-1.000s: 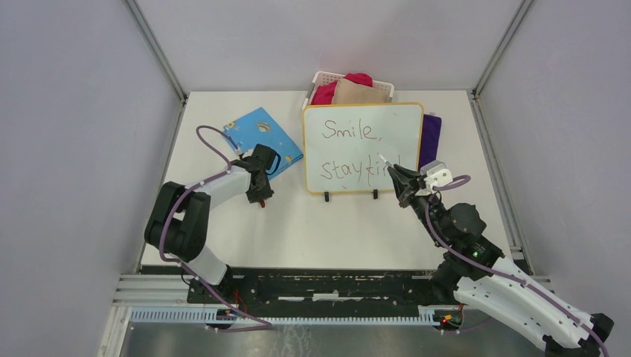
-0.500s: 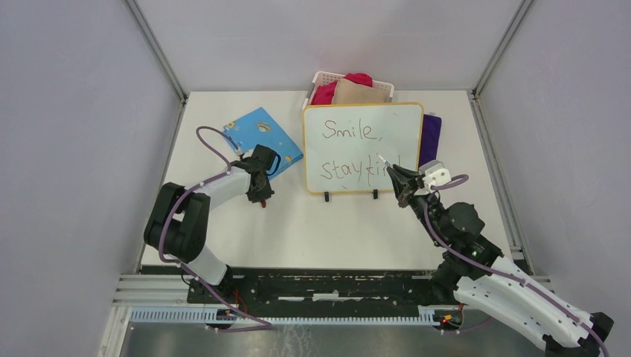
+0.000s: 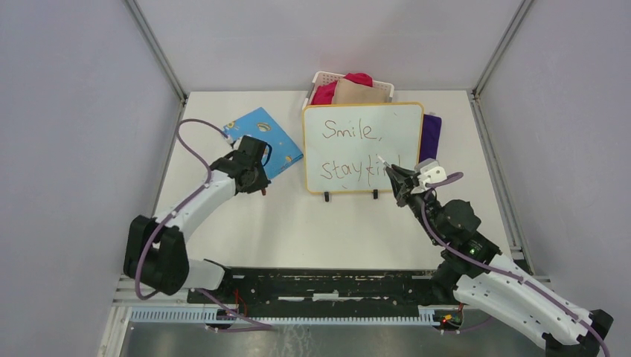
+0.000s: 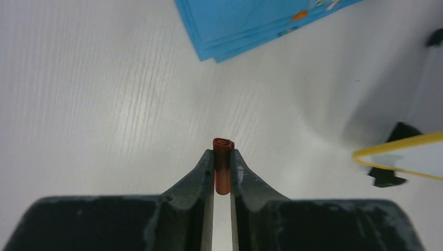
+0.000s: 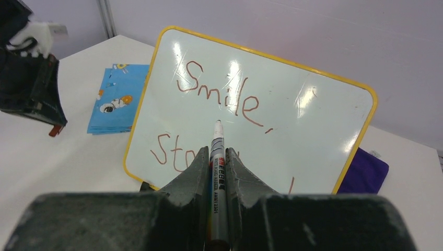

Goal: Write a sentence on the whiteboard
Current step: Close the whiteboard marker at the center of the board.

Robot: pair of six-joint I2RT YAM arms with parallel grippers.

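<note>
The whiteboard (image 3: 405,137) stands upright on small black feet at mid-table; its yellow-framed face also fills the right wrist view (image 5: 313,120). The sentence (image 3: 350,132) reads "Smile," over "stay kind" in thin dark-red strokes. My right gripper (image 5: 217,154) is shut on a grey marker (image 5: 217,167), whose tip points at the board near the lower line's end. Left of the board, my left gripper (image 4: 223,154) is shut on a small red marker cap (image 4: 222,175) just above the table. In the top view the left gripper (image 3: 258,186) is beside the blue card.
A blue card (image 3: 262,134) lies flat left of the board. A purple cloth (image 3: 430,137) lies behind the board's right edge. A white basket (image 3: 321,78) with red and beige cloths sits at the back. Grey enclosure walls ring the table.
The left gripper closed on the red cap, and the left arm lifted it, swinging its elbow left. The right arm and marker barely moved.
</note>
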